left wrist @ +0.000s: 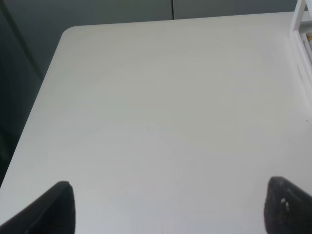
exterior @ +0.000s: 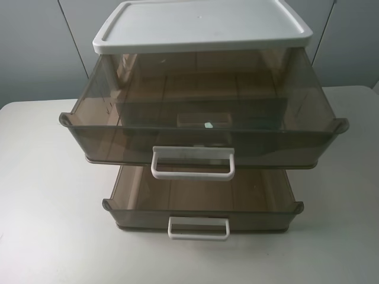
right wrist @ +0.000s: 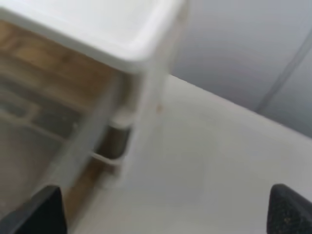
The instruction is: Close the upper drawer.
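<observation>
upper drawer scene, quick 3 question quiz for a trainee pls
1. True or false: the upper drawer is pulled out from under the white lid.
2. Pick one: the left gripper is A) shut on a handle, B) open over bare table, C) inside a drawer.
3. Fill in: the upper drawer's handle is ____ in colour.

Key: 1 true; 2 B; 3 white.

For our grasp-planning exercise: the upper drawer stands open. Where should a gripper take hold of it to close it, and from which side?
Grip the white loop handle centred on the upper drawer, coming from the front. It juts out mid-width, so pushing there should slide the drawer back straight.
</observation>
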Available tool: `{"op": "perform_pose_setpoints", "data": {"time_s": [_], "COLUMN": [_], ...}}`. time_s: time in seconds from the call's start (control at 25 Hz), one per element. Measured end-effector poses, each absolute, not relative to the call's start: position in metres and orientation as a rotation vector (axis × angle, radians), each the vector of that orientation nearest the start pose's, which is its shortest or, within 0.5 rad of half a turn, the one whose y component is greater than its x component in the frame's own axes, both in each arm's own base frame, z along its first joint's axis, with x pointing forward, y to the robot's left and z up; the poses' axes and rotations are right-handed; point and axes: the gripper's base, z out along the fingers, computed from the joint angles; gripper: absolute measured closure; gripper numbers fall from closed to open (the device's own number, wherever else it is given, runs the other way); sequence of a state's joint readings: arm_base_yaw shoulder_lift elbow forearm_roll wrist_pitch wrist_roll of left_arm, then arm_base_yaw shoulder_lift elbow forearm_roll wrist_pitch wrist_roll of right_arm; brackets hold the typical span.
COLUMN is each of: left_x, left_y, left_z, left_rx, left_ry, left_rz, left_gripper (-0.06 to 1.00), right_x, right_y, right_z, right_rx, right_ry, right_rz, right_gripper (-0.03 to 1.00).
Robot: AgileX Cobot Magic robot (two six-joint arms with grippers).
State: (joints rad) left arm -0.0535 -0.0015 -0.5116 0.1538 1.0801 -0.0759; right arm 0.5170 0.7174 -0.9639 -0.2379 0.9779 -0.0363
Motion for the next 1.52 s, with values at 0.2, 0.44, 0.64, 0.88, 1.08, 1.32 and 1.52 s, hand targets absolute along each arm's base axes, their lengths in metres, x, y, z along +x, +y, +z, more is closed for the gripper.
{"op": "perform_pose_setpoints", "data": {"time_s": [0.2, 0.44, 0.64, 0.88, 1.08, 1.32, 1.52], "left_x": [-0.007, -0.007, -0.007, -0.007, -0.007, -0.007, -0.007], "left_y": [0.013, 0.013, 0.013, 0.013, 0.013, 0.013, 0.013], "left_z": [0.280, 0.280, 0.280, 0.280, 0.280, 0.280, 0.280], "left_rx": [-0.033, -0.033, -0.033, -0.033, -0.033, -0.033, -0.033], "left_ry": [2.042, 2.042, 2.042, 2.042, 2.042, 2.042, 2.042], "left_rz": [0.103, 0.103, 0.103, 0.103, 0.103, 0.103, 0.103], "left_gripper": [0.20, 0.20, 0.20, 0.20, 0.20, 0.20, 0.20], "right_x": [0.123, 0.104, 0.084, 0.084, 0.091, 0.102, 0.112], "right_y": [0.092, 0.161, 0.201, 0.224, 0.236, 0.243, 0.244], "right_z": [0.388, 0.376, 0.355, 0.333, 0.316, 0.300, 0.293], "right_rx": [-0.993, -1.417, -1.678, -1.802, -1.858, -1.902, -1.903], "right_ry": [2.039, 1.925, 1.922, 1.960, 1.996, 2.013, 2.005], "right_rz": [0.047, 0.200, 0.417, 0.496, 0.431, 0.291, 0.142], "right_gripper": [0.34, 0.34, 0.34, 0.34, 0.34, 0.34, 0.34]}}
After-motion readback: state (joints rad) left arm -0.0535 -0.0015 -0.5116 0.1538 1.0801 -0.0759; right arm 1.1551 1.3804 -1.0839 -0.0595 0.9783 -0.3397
